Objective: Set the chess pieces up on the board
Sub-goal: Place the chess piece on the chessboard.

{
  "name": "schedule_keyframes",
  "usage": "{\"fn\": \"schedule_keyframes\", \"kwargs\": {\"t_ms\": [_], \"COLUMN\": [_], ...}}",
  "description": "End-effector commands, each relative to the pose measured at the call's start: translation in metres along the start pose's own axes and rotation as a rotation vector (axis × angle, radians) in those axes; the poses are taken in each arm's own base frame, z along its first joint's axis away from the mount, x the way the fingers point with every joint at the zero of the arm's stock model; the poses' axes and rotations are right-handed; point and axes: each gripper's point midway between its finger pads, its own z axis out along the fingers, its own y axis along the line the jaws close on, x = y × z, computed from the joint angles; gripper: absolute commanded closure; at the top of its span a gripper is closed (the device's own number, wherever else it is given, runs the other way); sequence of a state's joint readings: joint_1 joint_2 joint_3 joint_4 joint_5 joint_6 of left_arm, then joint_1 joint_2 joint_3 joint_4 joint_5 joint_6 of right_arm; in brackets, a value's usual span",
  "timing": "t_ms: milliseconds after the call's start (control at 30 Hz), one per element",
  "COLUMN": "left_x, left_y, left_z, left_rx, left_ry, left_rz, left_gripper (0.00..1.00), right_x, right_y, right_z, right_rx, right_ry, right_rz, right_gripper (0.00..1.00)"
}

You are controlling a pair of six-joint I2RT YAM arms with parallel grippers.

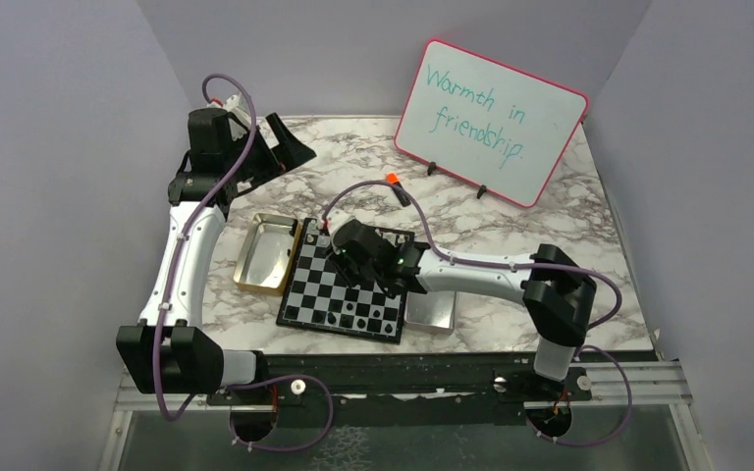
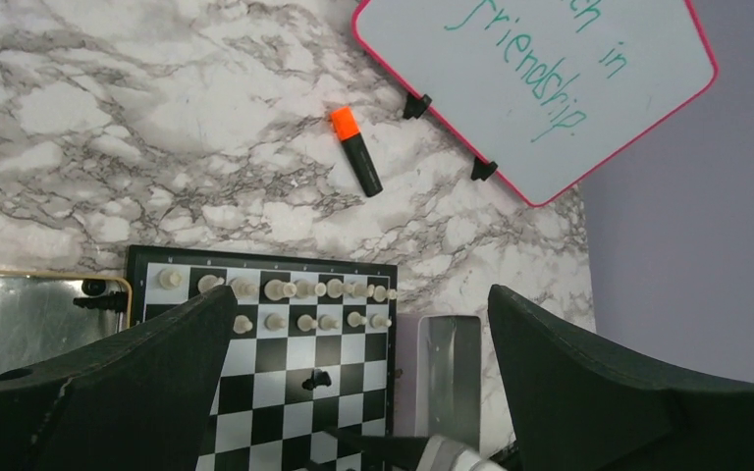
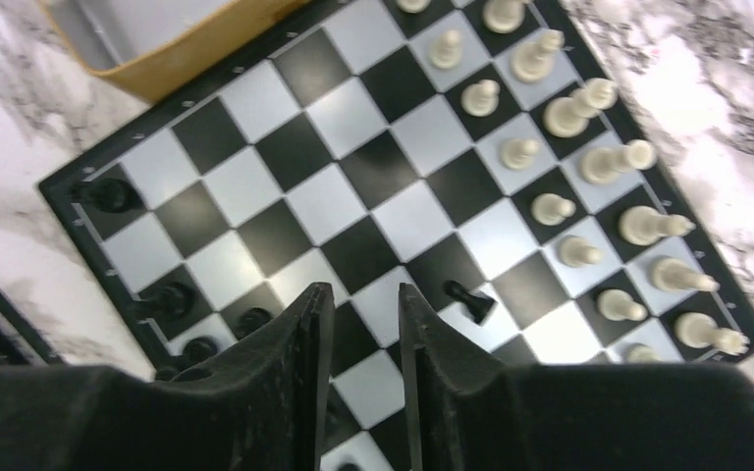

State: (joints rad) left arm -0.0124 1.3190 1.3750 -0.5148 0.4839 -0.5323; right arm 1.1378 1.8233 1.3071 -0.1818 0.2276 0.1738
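Over the board, right of its centre: right gripper, fingers parted slightly, nothing between them. I noted one black piece on a square just beside them. Behind and left of the board: left gripper, raised, jaws wide, empty. White chess pieces lined the board's far rows; from above the right arm hid several. Marble-patterned table, lilac walls.

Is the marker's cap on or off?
On. The orange cap sits on one end of the black marker.
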Motion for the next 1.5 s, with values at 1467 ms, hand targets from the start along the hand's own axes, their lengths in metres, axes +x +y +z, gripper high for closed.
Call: {"fn": "schedule_keyframes", "kwargs": {"t_ms": [1467], "left_x": [0.046], "left_y": [0.037], "left_z": [-0.003], "left_rx": [0.0], "left_ry": [0.056], "left_rz": [0.038], "left_gripper": [0.18], "right_x": [0.017], "right_y": [-0.06], "right_z": [0.067], "right_rx": [-0.007], "right_ry": [0.056], "right_rz": [-0.024], "right_gripper": [0.68]}}
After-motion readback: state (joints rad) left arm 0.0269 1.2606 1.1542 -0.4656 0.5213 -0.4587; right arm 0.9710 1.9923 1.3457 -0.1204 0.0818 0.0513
